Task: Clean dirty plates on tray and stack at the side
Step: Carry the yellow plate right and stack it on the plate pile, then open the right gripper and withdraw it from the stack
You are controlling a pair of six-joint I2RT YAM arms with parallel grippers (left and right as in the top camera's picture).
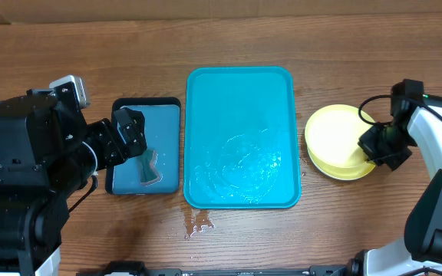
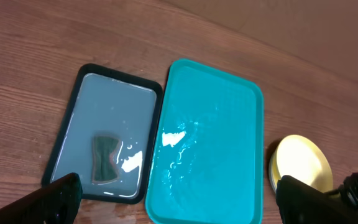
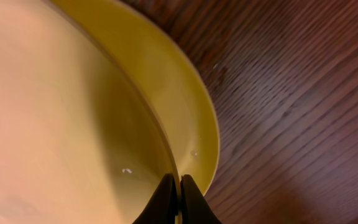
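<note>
The teal tray (image 1: 240, 107) lies in the middle of the table, holding only a film of water; it also shows in the left wrist view (image 2: 219, 112). The yellow-green plates (image 1: 332, 138) sit stacked on the table to its right. My right gripper (image 1: 371, 146) is shut on the rim of the top plate (image 3: 55, 112), the fingertips (image 3: 179, 186) pinching its edge above the lower plate (image 3: 188, 106). My left gripper (image 1: 129, 130) is open and empty, held above the small blue tray (image 1: 163, 126). The left wrist view shows the plates (image 2: 300, 162) at the right.
The small black-rimmed blue tray (image 2: 86, 112) holds water and a dark teal sponge (image 1: 148, 165), also seen in the left wrist view (image 2: 104, 158). A small water puddle (image 1: 198, 226) lies on the wood in front of the teal tray.
</note>
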